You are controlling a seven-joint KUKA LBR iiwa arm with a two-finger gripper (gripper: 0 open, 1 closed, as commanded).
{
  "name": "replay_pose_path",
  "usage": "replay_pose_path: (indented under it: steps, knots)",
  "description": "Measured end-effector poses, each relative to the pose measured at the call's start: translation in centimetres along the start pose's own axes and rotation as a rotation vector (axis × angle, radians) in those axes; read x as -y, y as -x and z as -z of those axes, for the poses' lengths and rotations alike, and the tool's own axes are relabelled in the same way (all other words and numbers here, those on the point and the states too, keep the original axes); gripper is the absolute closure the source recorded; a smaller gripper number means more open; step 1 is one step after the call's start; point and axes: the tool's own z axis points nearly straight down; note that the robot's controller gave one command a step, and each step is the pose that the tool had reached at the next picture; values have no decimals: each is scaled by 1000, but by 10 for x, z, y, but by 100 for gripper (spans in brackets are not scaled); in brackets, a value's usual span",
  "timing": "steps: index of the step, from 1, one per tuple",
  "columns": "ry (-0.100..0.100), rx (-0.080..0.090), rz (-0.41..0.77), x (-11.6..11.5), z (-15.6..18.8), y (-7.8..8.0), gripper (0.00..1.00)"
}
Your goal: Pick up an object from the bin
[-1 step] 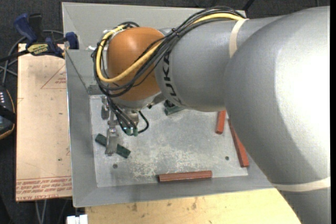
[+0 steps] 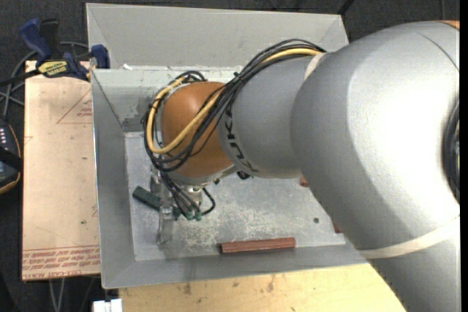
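Note:
My gripper (image 2: 164, 224) hangs below the arm's wrist, low in the bin's front left part, close to the floor. Right beside it, to its upper left, lies a small dark grey flat piece (image 2: 144, 195), partly hidden by the wrist's cables. I cannot tell whether it touches the gripper. A long reddish-brown bar (image 2: 257, 246) lies flat along the bin's front wall, to the right of the gripper and apart from it.
The arm and its wrist cover hide much of the bin's middle and right. A small orange-red bit (image 2: 302, 183) peeks out at the arm's edge. The left wall stands close to the gripper.

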Motion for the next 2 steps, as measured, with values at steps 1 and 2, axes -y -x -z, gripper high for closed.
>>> replay_pose_path:
  steps: [1, 2]
  knots:
    - [4, 8, 0, -1, 5, 3, 100]
    - [7, 19, 13, -18, 238, -3, 100]
